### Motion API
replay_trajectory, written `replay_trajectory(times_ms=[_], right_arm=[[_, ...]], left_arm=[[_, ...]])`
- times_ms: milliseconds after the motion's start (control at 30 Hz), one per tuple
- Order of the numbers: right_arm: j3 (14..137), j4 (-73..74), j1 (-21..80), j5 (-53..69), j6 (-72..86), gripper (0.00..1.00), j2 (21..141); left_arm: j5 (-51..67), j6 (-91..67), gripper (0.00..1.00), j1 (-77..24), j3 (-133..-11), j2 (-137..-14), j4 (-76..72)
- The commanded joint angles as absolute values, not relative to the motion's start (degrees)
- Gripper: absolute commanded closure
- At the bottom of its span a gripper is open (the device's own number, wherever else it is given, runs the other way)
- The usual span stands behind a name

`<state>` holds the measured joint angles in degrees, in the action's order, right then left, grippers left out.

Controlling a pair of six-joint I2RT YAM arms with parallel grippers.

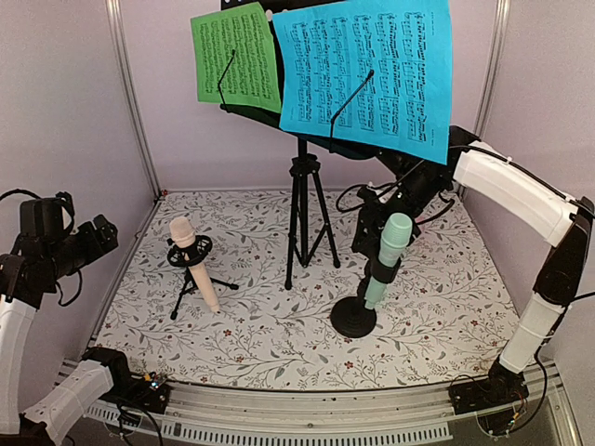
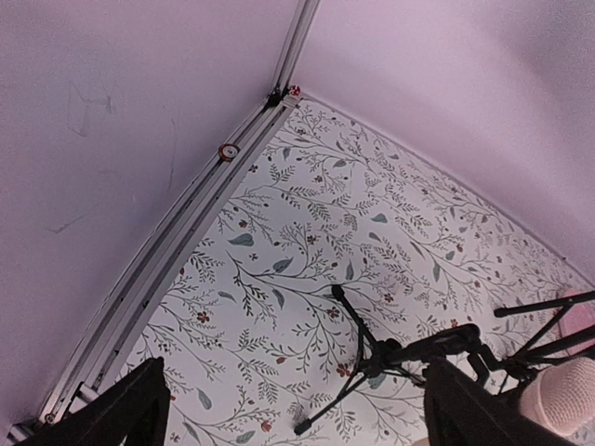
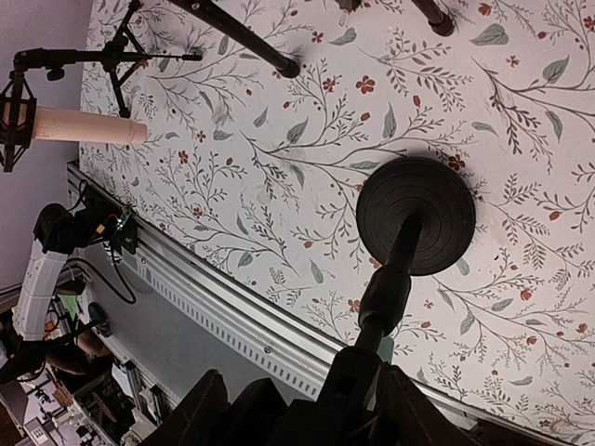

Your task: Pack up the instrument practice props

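Note:
The black music stand [image 1: 302, 200] stands at the back centre with a green page [image 1: 237, 58] and a blue page [image 1: 367, 70] on its desk. The beige microphone [image 1: 193, 260] sits tilted in a small black tripod holder [image 1: 191, 279] at the left. The mint microphone [image 1: 386, 265] sits in a black round-base holder [image 1: 353, 321]. My right gripper [image 1: 383, 228] is at the mint microphone's upper end, fingers opening around it. My left gripper [image 1: 102, 232] is open and empty, raised at the left wall, above and left of the tripod holder [image 2: 418, 348].
A floral mat [image 1: 279, 353] covers the table. Pink walls with metal corner posts [image 1: 130, 93] close in the left, back and right. A grooved metal rail [image 1: 307, 404] runs along the near edge. The stand's tripod legs [image 3: 242, 37] spread between the two holders.

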<state>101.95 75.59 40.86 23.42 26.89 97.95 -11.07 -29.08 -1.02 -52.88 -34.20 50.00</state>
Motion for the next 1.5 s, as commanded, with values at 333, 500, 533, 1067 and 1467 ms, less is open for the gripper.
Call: replay_trajectory(times_ms=[333,500,533,1067,1467], right_arm=[[114.9,73.7,43.1,26.6,22.6,0.46,109.1],[116.7,73.4,43.3,27.3,22.3,0.45,110.4],[116.8,73.5,43.4,27.1,22.1,0.45,110.4],[117.3,75.9,43.2,22.5,18.9,0.15,107.7],[123.1,76.7,43.1,23.8,20.3,0.11,107.6]], left_arm=[[-11.4,-29.3,0.06,-1.4,-52.5,-34.9,49.3],[-11.4,-29.3,0.06,-1.3,-52.5,-34.9,49.3],[-11.4,-29.3,0.06,-1.4,-52.4,-34.9,49.3],[-11.1,-29.2,0.06,-1.3,-52.4,-35.7,49.3],[-10.9,-29.1,0.06,-1.5,-52.4,-35.4,49.1]])
